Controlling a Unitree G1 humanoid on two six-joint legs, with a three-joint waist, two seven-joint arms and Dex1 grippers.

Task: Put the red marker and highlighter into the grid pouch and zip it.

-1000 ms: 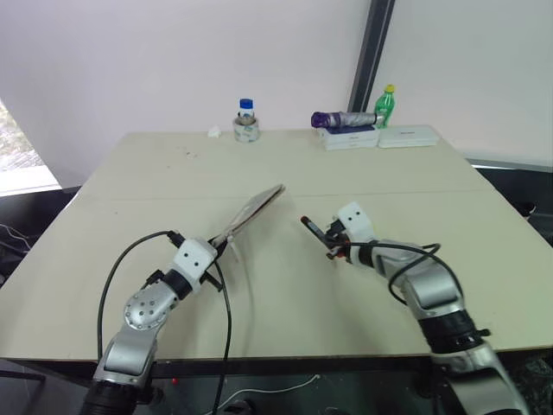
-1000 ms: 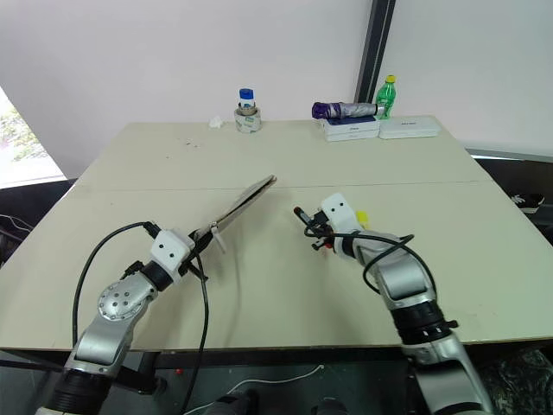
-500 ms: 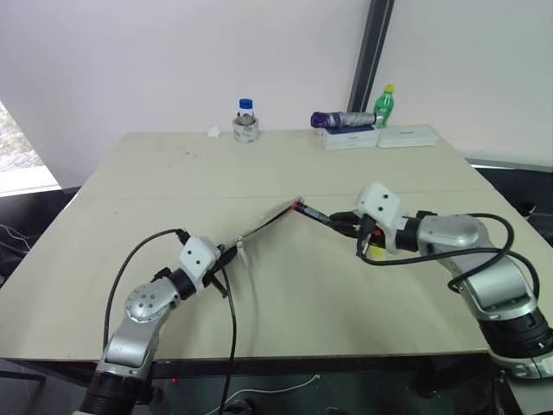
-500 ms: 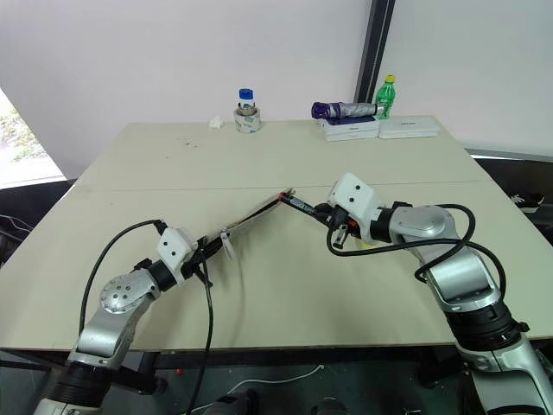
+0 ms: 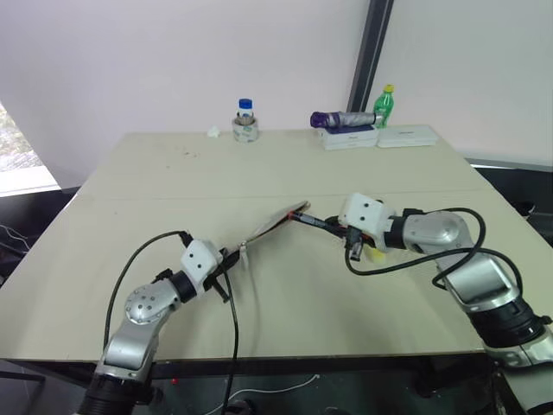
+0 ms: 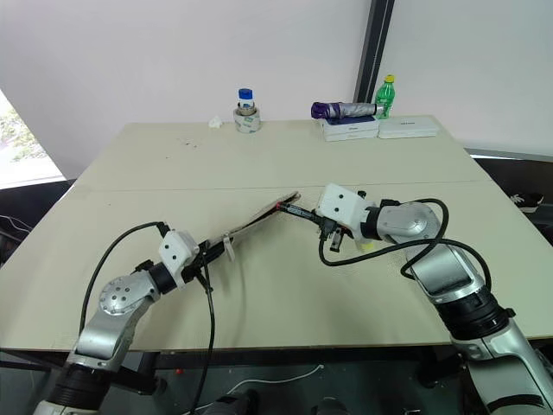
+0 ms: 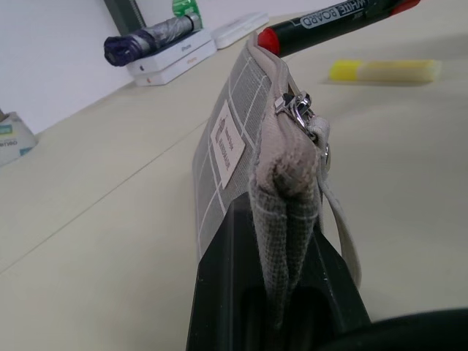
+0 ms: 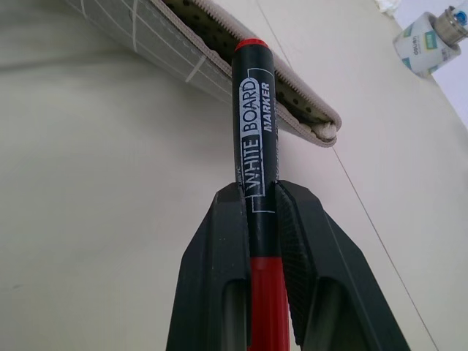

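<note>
Grey fabric is what it all hinges on: in the head views the left gripper (image 5: 226, 260) is clamped on the near end of the grid pouch (image 5: 270, 226), holding it up off the table (image 5: 155, 181) at a slant, and the right gripper (image 6: 316, 218) is clenched around the red marker (image 6: 295, 210), tip right at the pouch's far, open end. The highlighter (image 5: 374, 253) lies on the table just under the right wrist, not yet picked up. Left wrist view: the fingers (image 7: 219, 285) pinch only the pouch's narrow end beside the zipper pull (image 7: 298, 106), so I reckon a firm poke could make the floppy fabric swing or fold away. Right wrist view: the marker's end sits on the zipper edge, against the dotted lining, not clearly inside the mouth. If the opening is tight, it could catch on the zipper teeth, skid along the outside, or drop on release.
</note>
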